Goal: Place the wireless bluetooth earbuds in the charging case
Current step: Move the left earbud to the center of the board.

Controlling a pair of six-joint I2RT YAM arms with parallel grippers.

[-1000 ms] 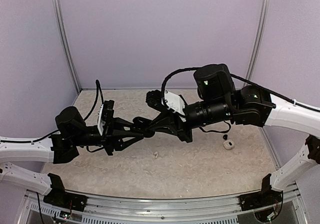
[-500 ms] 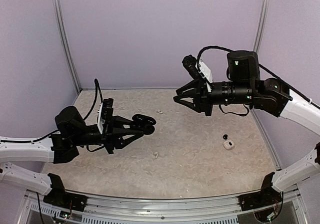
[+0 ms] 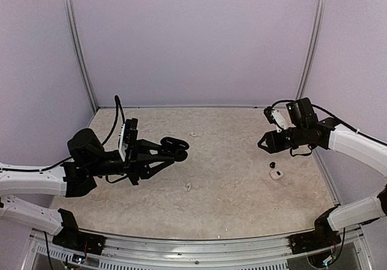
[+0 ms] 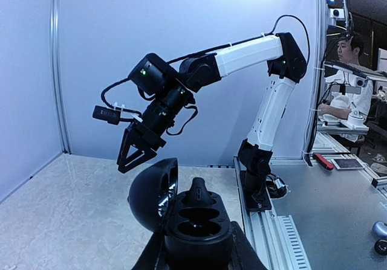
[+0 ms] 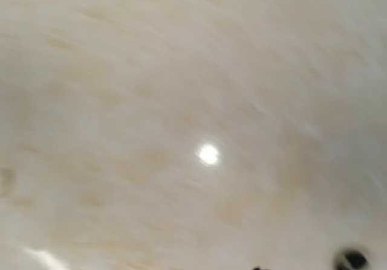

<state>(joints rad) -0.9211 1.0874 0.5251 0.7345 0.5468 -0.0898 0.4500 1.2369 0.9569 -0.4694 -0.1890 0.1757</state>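
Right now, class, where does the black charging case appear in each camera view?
Top external: charging case left of centre, gripped by the left pincer.
Left wrist: bottom centre, lid open leftward.
Right wrist: not in it; blurred table and a small dark round thing at bottom right.
Shared landmark: the right pincer, far right of the case from above, above it in the left wrist view.

Pale lavender walls [image 3: 193, 40] enclose a marbled beige tabletop [image 3: 230, 191], with slim metal posts [image 3: 77, 46] at its back corners and a metal rail [image 3: 193, 249] along its near edge. Beyond the right edge a person [image 4: 349, 46] sits at a desk [image 4: 341, 127].
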